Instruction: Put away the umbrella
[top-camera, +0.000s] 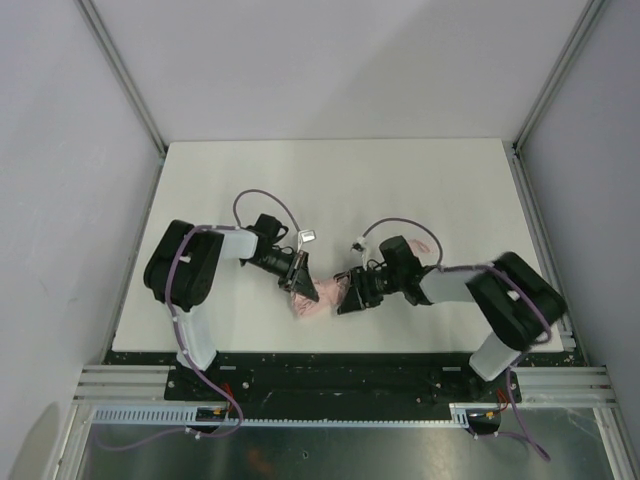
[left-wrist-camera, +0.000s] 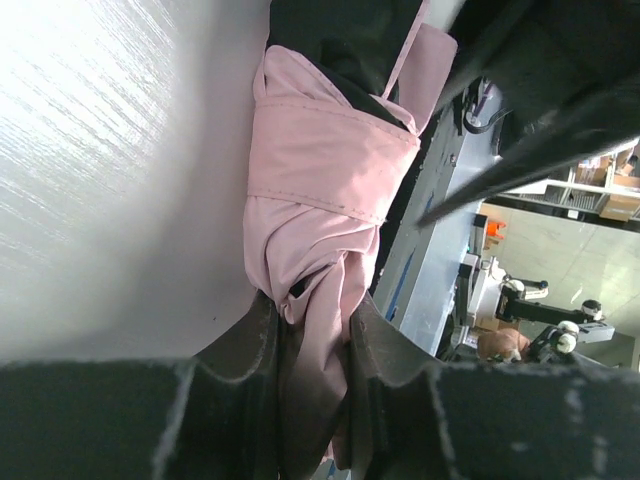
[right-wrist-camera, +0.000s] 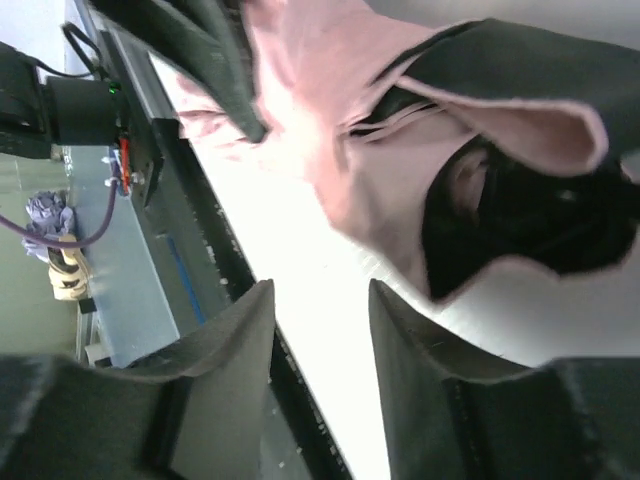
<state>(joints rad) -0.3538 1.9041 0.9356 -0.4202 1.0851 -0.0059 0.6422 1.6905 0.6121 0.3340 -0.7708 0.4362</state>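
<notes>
The pale pink folded umbrella (top-camera: 316, 297) lies on the white table by my two grippers, near the front edge. In the left wrist view the umbrella (left-wrist-camera: 320, 180) is a bunched pink bundle with a band round it, and my left gripper (left-wrist-camera: 312, 310) is shut on its near end of fabric. My left gripper (top-camera: 298, 283) sits at the umbrella's left end. My right gripper (top-camera: 347, 298) is near its middle. In the right wrist view the umbrella (right-wrist-camera: 380, 160) shows pink fabric and dark inner folds above my open, empty right gripper (right-wrist-camera: 322, 300).
The white table (top-camera: 330, 180) is walled by grey panels on both sides and at the back. A black base rail (top-camera: 330, 370) runs along the front edge. A small white tag (top-camera: 308, 237) and thin purple cables are on the arms.
</notes>
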